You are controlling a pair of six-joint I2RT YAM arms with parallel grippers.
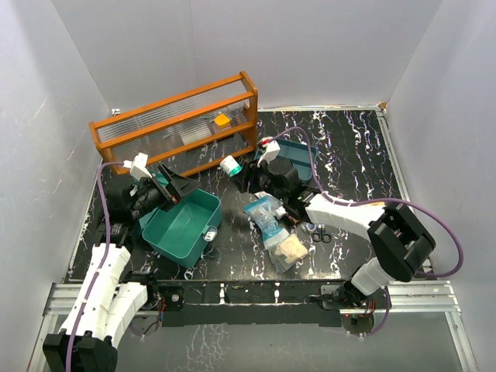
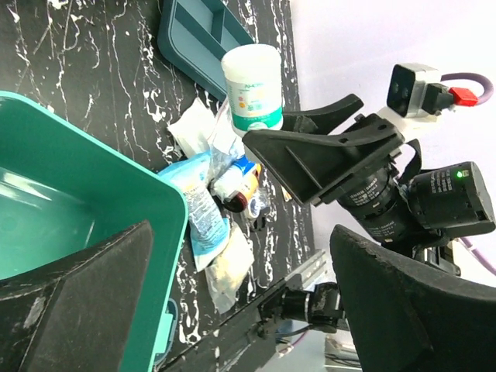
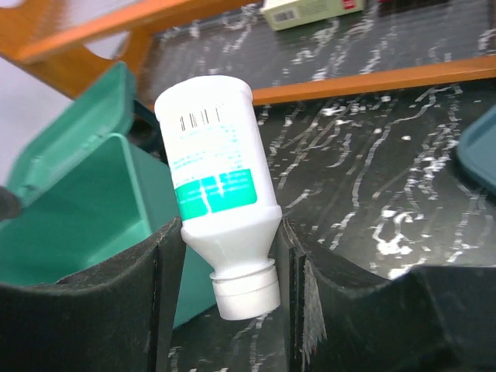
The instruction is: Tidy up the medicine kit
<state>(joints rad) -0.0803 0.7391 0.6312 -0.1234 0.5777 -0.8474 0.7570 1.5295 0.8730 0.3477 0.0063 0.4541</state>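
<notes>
On the black marbled table (image 1: pixel 364 167), toward its near left part, the medicine kit (image 1: pixel 182 225) is seen with its lid thrown back and its teal tub facing up. Its shallow two-compartment tray insert (image 1: pixel 301 155) is set apart from it, at the back of the table to the right of the middle, near the end of the orange wooden rack (image 1: pixel 174 116). The left gripper (image 1: pixel 172 184) is held over the far rim of the tub with its fingers spread wide. In the left wrist view the tub's rim is seen just beside the left finger.

The right gripper (image 1: pixel 239 172) is reached across toward the middle of the table, and a white bottle (image 1: pixel 230 164) with a teal label is clamped between its fingers. In the right wrist view the white bottle (image 3: pixel 219 203) is gripped at the shoulder and tilted, with its cap toward the camera and its base toward the rack. The kit is seen beyond it to the left.

Between the kit and the right arm a heap of packets (image 1: pixel 273 226) is spread on the table, with a pair of scissors (image 1: pixel 320 234) just to its right. A small orange thing (image 1: pixel 222 119) is lodged in the rack.
</notes>
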